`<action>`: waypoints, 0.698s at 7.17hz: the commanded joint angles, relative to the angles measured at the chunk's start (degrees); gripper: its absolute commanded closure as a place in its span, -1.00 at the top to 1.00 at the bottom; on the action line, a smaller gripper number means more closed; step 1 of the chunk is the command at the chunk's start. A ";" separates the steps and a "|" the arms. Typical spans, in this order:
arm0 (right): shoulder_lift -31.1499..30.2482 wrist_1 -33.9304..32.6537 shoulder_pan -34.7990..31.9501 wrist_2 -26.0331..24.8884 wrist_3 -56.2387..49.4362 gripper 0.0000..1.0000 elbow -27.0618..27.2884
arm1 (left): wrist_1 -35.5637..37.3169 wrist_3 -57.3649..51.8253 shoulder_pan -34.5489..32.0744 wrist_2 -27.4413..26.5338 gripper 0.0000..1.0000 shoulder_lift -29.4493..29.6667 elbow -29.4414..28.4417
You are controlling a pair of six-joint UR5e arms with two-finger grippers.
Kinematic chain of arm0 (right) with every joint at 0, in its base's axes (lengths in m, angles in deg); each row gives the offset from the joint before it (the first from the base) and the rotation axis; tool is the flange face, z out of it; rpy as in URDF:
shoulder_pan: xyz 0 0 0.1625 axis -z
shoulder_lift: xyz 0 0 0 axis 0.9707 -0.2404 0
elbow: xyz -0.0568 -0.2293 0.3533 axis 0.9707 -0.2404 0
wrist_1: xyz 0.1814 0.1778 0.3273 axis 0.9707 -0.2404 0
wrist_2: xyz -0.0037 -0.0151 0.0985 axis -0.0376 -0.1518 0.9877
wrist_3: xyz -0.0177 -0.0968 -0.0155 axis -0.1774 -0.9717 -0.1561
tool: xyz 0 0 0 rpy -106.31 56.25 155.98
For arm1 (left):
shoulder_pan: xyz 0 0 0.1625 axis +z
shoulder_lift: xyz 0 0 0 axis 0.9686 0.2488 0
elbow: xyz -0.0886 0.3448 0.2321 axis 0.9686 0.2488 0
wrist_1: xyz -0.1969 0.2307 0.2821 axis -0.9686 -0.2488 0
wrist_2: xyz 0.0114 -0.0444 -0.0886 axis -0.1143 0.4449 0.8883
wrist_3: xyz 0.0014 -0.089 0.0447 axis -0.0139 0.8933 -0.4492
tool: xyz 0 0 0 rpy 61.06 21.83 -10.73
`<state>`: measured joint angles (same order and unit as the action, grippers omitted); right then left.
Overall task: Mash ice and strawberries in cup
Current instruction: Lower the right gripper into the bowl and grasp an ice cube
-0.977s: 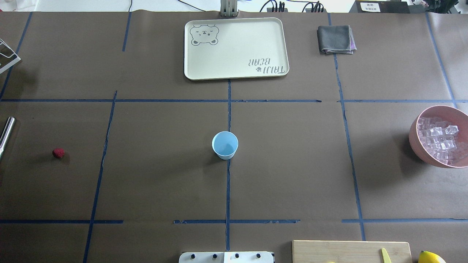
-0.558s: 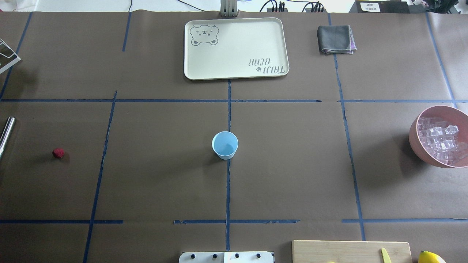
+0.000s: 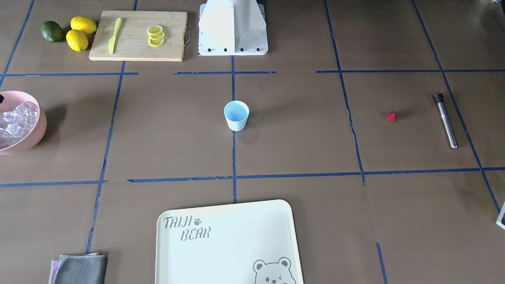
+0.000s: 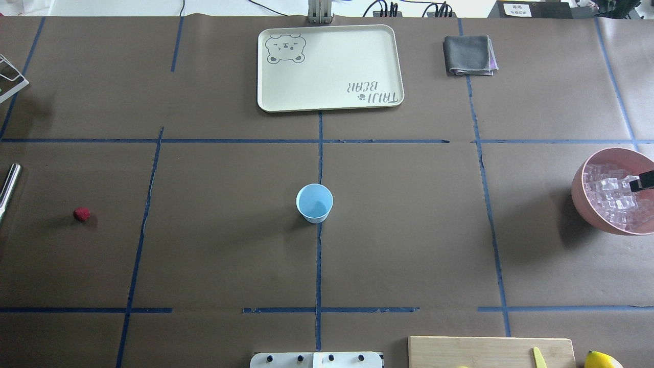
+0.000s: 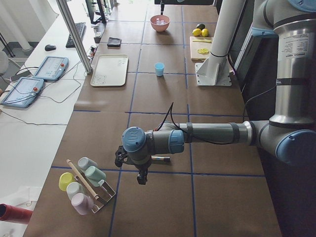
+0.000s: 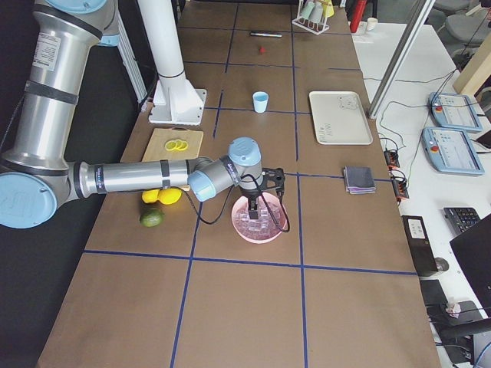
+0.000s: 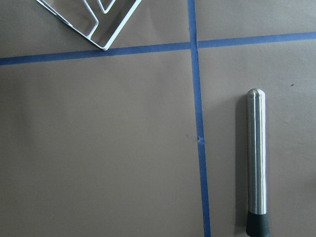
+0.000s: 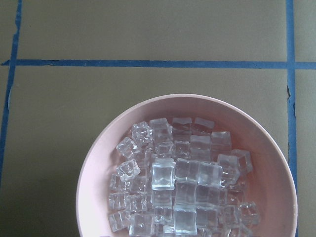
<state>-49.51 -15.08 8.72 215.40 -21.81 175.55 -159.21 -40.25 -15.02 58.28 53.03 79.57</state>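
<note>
The pale blue cup (image 4: 314,203) stands upright at the table's middle, nothing showing inside. The red strawberry (image 4: 81,214) lies alone at far left, beside a steel muddler (image 7: 256,158). Ice (image 8: 182,182) fills the pink bowl (image 4: 580,194) at far right. A black fingertip of my right gripper (image 4: 642,181) pokes in over the bowl's ice; the gripper is open. In the exterior left view my left gripper (image 5: 141,178) hangs near the muddler (image 5: 160,159), and it is open.
A cream tray (image 4: 329,66) and a folded grey cloth (image 4: 469,54) lie at the far side. A cutting board (image 3: 138,47) with lemon slices and a yellow knife, lemons (image 3: 81,33) and a rack of cups (image 5: 84,185) sit at the edges.
A black fingertip of my right gripper has come into the overhead view from the right edge, over the ice bowl. Cup and strawberry have not moved.
</note>
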 commanded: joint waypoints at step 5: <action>1.15 1.47 5.23 -2.45 -1.80 0.70 -5.58 | 0.00 0.00 0.00 0.00 1.00 0.09 0.09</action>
<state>-48.46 -13.63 13.89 212.76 -20.81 170.70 -159.21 -40.25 -15.02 58.28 53.08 79.59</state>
